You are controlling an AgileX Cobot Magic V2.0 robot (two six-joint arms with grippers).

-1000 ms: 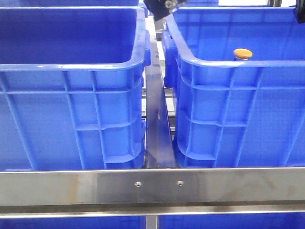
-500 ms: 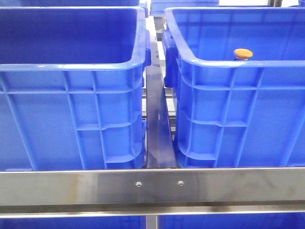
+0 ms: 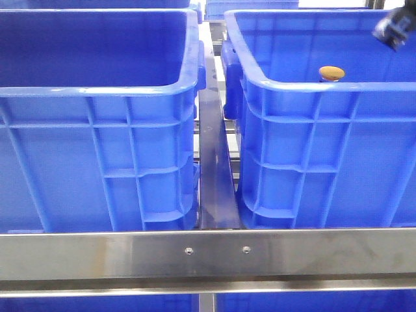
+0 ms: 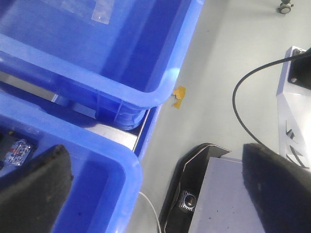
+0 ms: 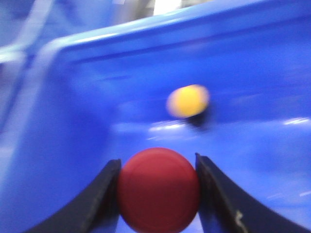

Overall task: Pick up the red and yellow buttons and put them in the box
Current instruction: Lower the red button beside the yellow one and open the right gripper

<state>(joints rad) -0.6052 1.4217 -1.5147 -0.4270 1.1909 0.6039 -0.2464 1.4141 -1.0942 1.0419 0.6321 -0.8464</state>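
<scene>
Ahead, front view: two blue crates side by side, left crate (image 3: 97, 91) showing nothing inside, the box (image 3: 325, 130) on the right holding one yellow button (image 3: 331, 73). Left wrist view: left gripper (image 4: 155, 189) spread wide, nothing between the fingers. Right wrist view only: right gripper (image 5: 158, 187) clamped on one red button (image 5: 158, 190), above the box.

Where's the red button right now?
In the right wrist view, the red button sits between the right gripper's fingers, over the blue box, near the yellow button.
</scene>
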